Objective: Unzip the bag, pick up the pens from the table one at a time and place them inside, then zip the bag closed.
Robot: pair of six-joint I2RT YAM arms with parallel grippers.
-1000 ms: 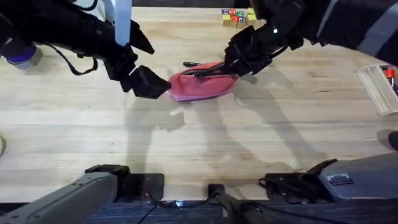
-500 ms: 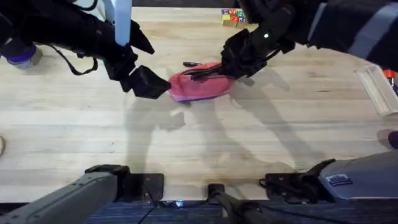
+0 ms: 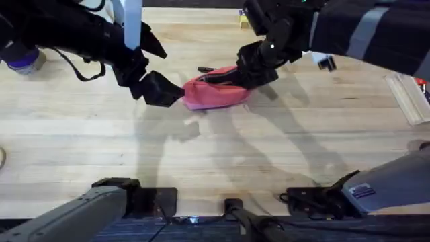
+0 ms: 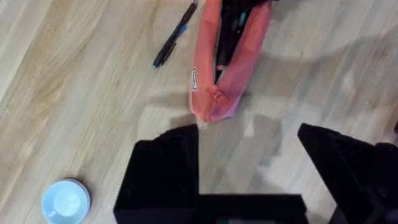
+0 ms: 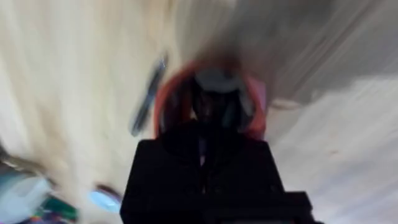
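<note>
Progress looks about half made. The pink soft fabric pouch (image 3: 216, 91) lies on the light wooden plank table (image 3: 222, 154) with its zipper drawn apart, the dark mouth gaping in the left wrist view, so unzipping is done. One slim dark pen with a bluish part (image 4: 175, 35) lies on the wood just beside the pouch, on its far side from the arm bases, not yet picked up. The right gripper (image 3: 236, 72) sits down in the pouch mouth, its fingers shut; whether they hold the other pen, I cannot tell. The left gripper (image 4: 249, 162) hovers with fingers spread wide, empty, just off the pouch's end. By my judgement, bagging the loose pen and zipping remain.
</note>
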